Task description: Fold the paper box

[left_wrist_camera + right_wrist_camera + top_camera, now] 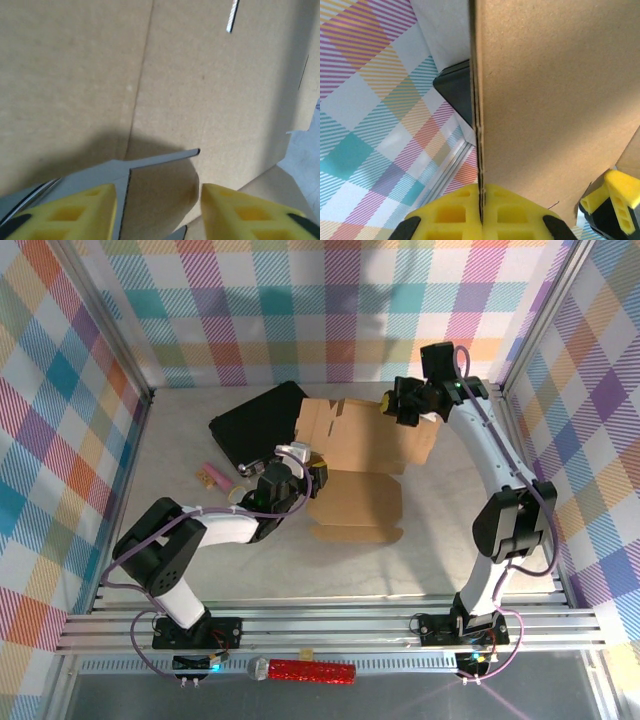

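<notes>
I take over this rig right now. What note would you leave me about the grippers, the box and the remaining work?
Left gripper: open, with a flap edge standing between its fingers, not clamped.
Right gripper: shut on a far panel of the box.
Box: middle of the table, with its far left part overlapping the black case.
Done: very little; the box is a mostly flat sheet and no box shape is closed yet.
Left: raise the walls, fold the flaps in and close the box.

Paper box half-hides black case (seemingly)
</notes>
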